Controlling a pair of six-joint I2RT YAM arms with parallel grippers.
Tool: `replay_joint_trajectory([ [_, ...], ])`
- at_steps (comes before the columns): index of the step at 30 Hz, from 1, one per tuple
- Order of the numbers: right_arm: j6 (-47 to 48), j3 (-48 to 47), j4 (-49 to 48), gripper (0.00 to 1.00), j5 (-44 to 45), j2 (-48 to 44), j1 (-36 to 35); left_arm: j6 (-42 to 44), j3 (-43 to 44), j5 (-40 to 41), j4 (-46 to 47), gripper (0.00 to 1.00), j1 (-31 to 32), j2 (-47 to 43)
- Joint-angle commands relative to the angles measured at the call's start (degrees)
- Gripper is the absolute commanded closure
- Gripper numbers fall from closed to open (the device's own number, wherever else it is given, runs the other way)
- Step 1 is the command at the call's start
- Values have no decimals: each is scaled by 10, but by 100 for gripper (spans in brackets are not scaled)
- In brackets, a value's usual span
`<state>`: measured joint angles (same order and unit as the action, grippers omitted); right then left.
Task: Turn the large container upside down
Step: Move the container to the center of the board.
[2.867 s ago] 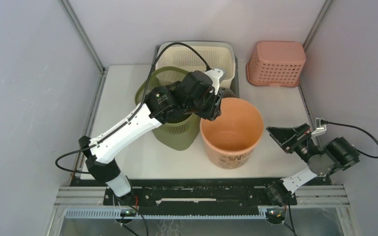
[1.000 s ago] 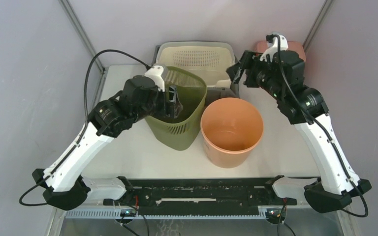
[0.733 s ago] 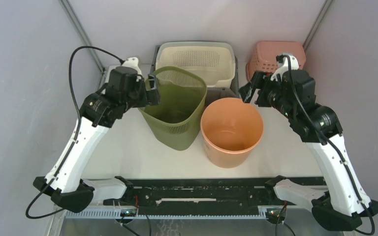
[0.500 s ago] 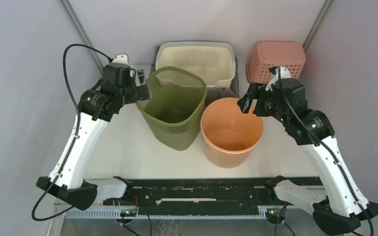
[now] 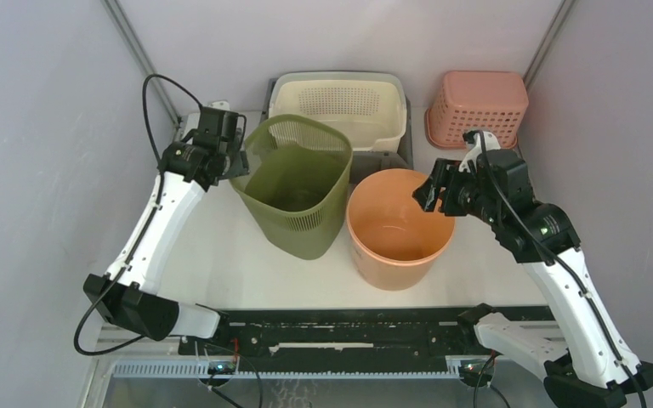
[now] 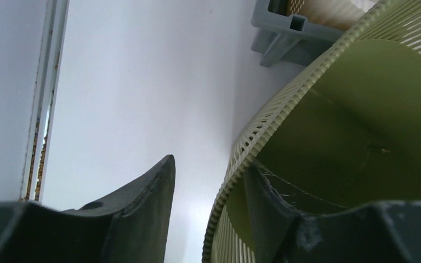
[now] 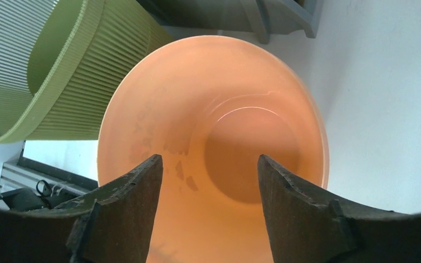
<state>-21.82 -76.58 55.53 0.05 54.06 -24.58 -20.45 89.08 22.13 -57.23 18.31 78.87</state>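
The large container, a green slatted basket (image 5: 293, 183), stands open side up at the middle of the table. My left gripper (image 5: 236, 157) straddles its far-left rim. In the left wrist view one finger is inside against the basket (image 6: 362, 109) wall. The other finger hangs outside with a gap to the rim, so the left gripper (image 6: 210, 161) is open. An orange bucket (image 5: 400, 229) stands upright beside the basket on the right. My right gripper (image 5: 428, 189) hovers open above its far-right rim. In the right wrist view, the right gripper (image 7: 208, 158) holds nothing over the bucket (image 7: 214, 109).
A cream perforated bin (image 5: 340, 102) on a grey base sits right behind the basket. A pink basket (image 5: 476, 106) lies upside down at the back right. Metal posts and walls close in the white table (image 5: 221, 255) on both sides.
My left gripper moved from inside the green basket to its far-left rim and widened. My right arm came forward from the back to over the orange bucket. The basket shifted slightly left.
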Motion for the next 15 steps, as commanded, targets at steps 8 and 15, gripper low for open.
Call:
replay_joint_trajectory([
  [8,-3,-1,-4,33,24,3,-120,0,-6,36,-18,74,-20,-43],
  [15,-16,-25,-12,37,79,62,-223,1,-46,53,-27,76,-72,-96],
])
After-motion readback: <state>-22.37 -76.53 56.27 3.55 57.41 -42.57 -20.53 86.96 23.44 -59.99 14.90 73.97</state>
